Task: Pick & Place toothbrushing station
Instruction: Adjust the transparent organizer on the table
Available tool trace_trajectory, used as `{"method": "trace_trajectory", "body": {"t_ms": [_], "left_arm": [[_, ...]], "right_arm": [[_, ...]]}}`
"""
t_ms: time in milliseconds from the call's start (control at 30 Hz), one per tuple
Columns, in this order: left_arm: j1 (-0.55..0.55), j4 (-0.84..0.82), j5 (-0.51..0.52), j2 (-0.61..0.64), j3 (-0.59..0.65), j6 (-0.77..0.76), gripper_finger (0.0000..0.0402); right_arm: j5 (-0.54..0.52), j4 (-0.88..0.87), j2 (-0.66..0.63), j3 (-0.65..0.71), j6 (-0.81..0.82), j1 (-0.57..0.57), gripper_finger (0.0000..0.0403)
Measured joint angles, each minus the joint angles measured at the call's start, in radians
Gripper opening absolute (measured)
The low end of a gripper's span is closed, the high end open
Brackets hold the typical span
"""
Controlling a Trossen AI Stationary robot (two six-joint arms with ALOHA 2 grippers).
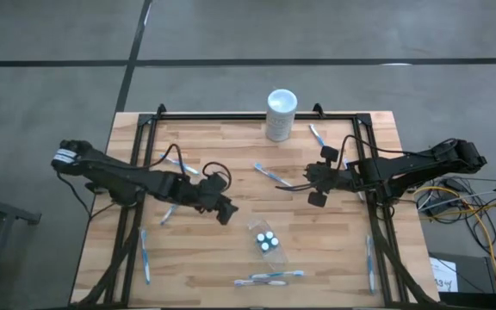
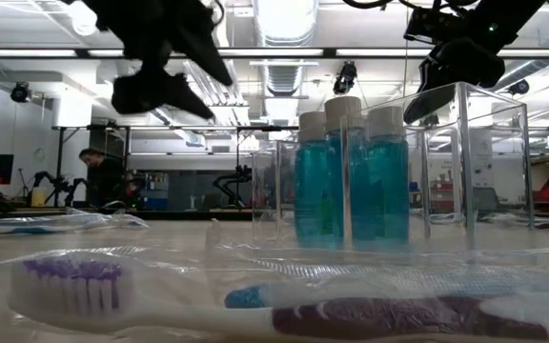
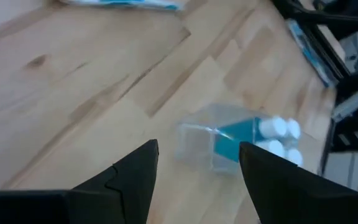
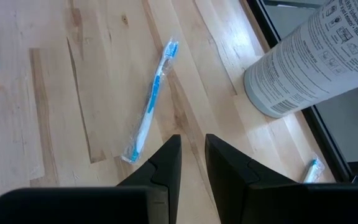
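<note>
Wooden table [image 1: 231, 164] viewed from above, with both dark arms reaching inward over it.

Left gripper [image 1: 226, 209] positioned above the table's middle, just up-left of the clear plastic cup [image 1: 268, 244]. Fingers [image 3: 132, 177] spread wide, nothing between them. In the left wrist view, cup visible between and beyond the fingertips, apart from them.

Clear plastic cup standing upright near the front centre of the table, loaded with four teal tubes [image 2: 353, 176] capped in white. Caps seen as four white dots from above.

Right gripper [image 1: 318, 182] positioned right of centre, nearer the back of the table. Fingers [image 4: 166, 165] drawn close together, a narrow gap left, nothing pinched. Wrapped blue-and-white toothbrush [image 4: 150, 99] lying flat on the wood just beyond the fingertips, not touching them.

White cylinder [image 1: 281, 114] standing upright at the back edge, centre, much larger than the cup.

Further toothbrushes scattered flat on the table:
- one behind the right gripper, near the back right [image 1: 317, 135];
- one along the left edge, front [image 1: 145, 256];
- one along the right edge, front [image 1: 370, 263];
- a pair at the front edge, below the cup [image 1: 269, 277].

Purple-bristled toothbrush [image 2: 208, 295] lying closest to the low camera, in front of the cup.

Person [image 2: 98, 176] visible in the room beyond the table, far left in the low view.
</note>
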State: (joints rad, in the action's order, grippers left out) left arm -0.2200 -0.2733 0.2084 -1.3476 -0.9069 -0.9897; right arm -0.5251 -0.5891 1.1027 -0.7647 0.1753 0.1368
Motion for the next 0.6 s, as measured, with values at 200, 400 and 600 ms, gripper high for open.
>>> {"method": "trace_trajectory", "body": {"t_ms": [200,400,600], "left_arm": [[0.026,0.046,-0.014,0.000,0.046,0.029,0.0230],[0.020,0.044,-0.009,0.011,0.040,0.075,0.0230],[-0.002,-0.001,0.178,0.090,0.041,0.126,0.0230]], "right_arm": [[0.000,0.000,0.000,0.000,0.000,0.000,0.0068],[0.000,0.000,0.000,0.000,0.000,0.000,0.0068],[0.000,0.001,0.000,0.000,-0.002,0.000,0.0068]]}}
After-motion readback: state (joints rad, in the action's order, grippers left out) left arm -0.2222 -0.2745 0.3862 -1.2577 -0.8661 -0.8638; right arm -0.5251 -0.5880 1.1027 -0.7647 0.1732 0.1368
